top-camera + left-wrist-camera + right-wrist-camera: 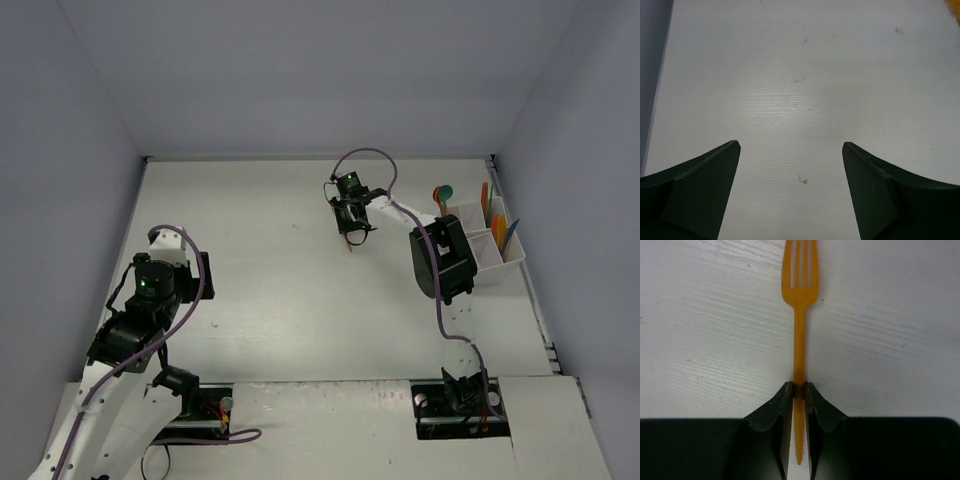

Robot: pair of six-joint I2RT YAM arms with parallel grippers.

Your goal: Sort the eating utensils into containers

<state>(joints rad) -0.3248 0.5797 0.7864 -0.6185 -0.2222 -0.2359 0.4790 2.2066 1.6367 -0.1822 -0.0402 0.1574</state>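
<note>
An orange fork (799,325) lies along the white table with its tines pointing away from the wrist camera. My right gripper (799,387) is shut on its thin handle, and the handle's end shows between the fingers. In the top view that gripper (350,228) is at the middle back of the table, with a bit of the fork (349,247) below it. The white containers (492,262) stand at the right, holding a teal spoon (443,192) and orange utensils (485,196) upright. My left gripper (790,146) is open over bare table at the left (168,242).
The right arm's dark elbow link (442,260) hangs just left of the containers. Grey walls close in the table at the back and both sides. A cable (375,158) loops above the right wrist. An orange sliver (955,5) shows in the left wrist view's top right corner.
</note>
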